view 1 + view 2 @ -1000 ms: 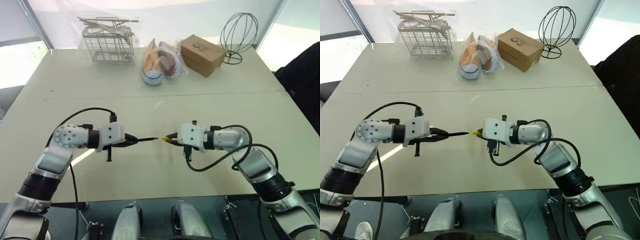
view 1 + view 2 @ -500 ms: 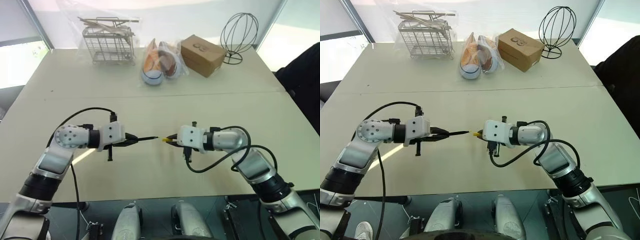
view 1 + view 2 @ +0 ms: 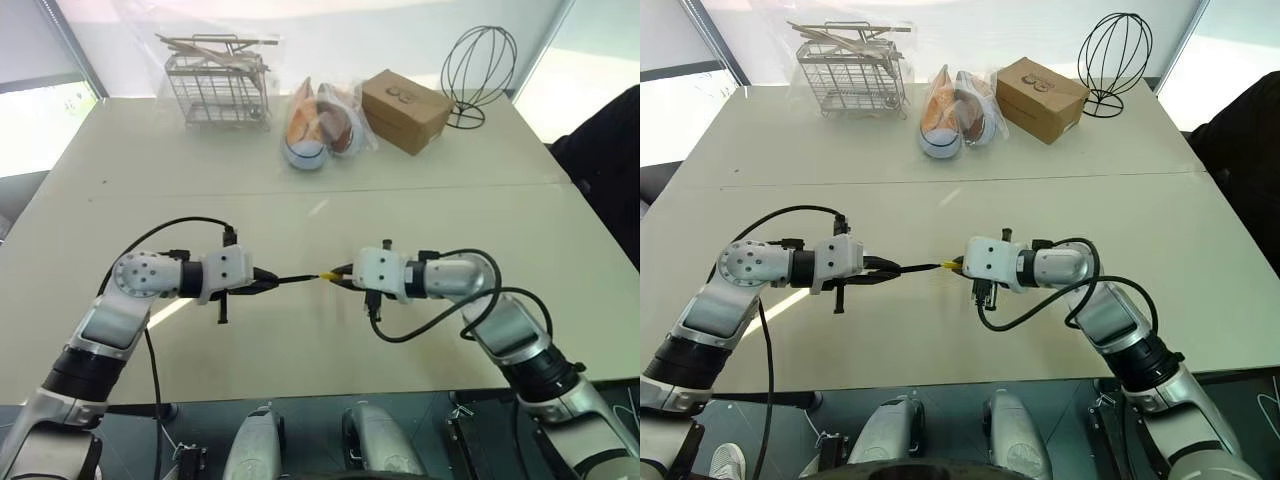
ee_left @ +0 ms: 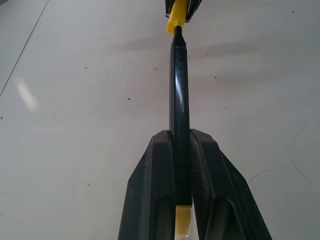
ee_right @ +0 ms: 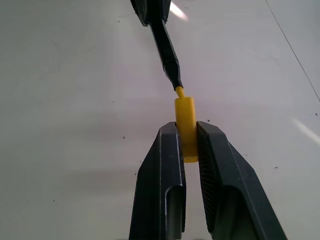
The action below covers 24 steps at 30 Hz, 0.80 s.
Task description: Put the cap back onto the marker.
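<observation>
text: none readable | cardboard box (image 3: pixel 405 110) near worktop's far edge: dark round mark on top, not legible

Bright daylight from windows beyond the wire basket (image 3: pixel 217 88); glare streaks on table (image 3: pixel 420 215); soft shadows; sharp.

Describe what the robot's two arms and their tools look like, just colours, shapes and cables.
Both arms are silver-grey rounded metal segments with black joint bands. Each wrist carries a white boxy housing, and a black cable loops from it back along the arm. The left tool and right tool each have two black, tapered fingers with ribbed inner faces.
</observation>
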### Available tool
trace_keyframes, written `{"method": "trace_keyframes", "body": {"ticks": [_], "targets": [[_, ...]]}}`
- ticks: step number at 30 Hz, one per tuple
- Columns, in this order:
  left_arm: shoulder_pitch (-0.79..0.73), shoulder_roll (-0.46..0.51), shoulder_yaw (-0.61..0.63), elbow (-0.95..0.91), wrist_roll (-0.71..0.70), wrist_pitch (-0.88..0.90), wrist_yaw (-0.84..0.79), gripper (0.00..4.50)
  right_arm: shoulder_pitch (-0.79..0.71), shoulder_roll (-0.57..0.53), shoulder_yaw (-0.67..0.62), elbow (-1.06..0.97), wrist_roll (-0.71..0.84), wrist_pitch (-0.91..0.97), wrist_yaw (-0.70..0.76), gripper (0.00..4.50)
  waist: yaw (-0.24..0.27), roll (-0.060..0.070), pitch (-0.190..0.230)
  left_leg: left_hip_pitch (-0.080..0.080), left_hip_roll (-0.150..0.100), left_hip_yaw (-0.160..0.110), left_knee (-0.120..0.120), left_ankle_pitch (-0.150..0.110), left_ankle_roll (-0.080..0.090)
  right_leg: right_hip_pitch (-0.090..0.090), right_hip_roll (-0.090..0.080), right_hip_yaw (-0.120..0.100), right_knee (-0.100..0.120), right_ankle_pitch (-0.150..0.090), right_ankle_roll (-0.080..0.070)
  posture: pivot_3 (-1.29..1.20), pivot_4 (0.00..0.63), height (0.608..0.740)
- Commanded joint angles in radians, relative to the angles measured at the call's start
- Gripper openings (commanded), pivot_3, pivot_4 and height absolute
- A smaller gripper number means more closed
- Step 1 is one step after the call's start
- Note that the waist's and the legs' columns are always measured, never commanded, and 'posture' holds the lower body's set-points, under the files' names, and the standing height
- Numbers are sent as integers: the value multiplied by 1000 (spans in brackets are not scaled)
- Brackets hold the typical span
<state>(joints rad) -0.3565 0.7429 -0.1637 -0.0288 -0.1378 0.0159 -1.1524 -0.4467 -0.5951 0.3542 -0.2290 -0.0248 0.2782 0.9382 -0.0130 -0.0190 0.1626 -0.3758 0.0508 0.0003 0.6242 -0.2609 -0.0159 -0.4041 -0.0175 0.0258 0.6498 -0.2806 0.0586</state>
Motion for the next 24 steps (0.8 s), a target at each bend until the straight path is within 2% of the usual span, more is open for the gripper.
{"method": "trace_keyframes", "body": {"ticks": [1,24], "targets": [[-8,6,10,3,2,-17,-1,0,-25,-7,-35,-26,15,-11,6,31,0,0,0,0,0,0,0,0,0,0,0,0,0,0,0,0,150,740],[-49,-27,-8,33,16,-27,10,0,-18,-11,-17,-59,2,-19,25,31,0,0,0,0,0,0,3,0,0,1,0,0,1,0,0,0,150,740]]}}
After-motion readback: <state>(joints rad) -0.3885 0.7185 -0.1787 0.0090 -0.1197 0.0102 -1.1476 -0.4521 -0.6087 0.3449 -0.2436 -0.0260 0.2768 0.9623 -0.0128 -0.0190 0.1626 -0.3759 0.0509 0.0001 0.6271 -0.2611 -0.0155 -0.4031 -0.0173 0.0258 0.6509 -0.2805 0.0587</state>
